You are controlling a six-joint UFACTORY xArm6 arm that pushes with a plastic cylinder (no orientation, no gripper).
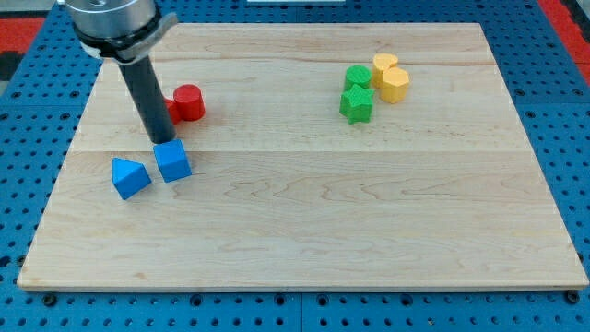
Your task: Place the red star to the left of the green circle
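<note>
On the view's left side of the wooden board [304,231], a blue triangular block [129,177] sits beside a blue cube [172,161]. My tip [162,140] rests just above the cube's upper edge, seemingly touching it; being a bare rod, it grips nothing. Directly behind the rod, a red block [171,112] peeks out, mostly hidden, so I cannot tell its shape; it may be the red star. Beside it stands a red cylinder [189,102]. Well apart, toward the view's right, the green circle [358,77] sits against a green star [357,104], with a yellow heart-like block [385,64] and a yellow hexagonal block [395,85] just beyond. I judge the approach is in hand. Next, my tip should round to the red block's left and push rightward, stopping short of the circle.
</note>
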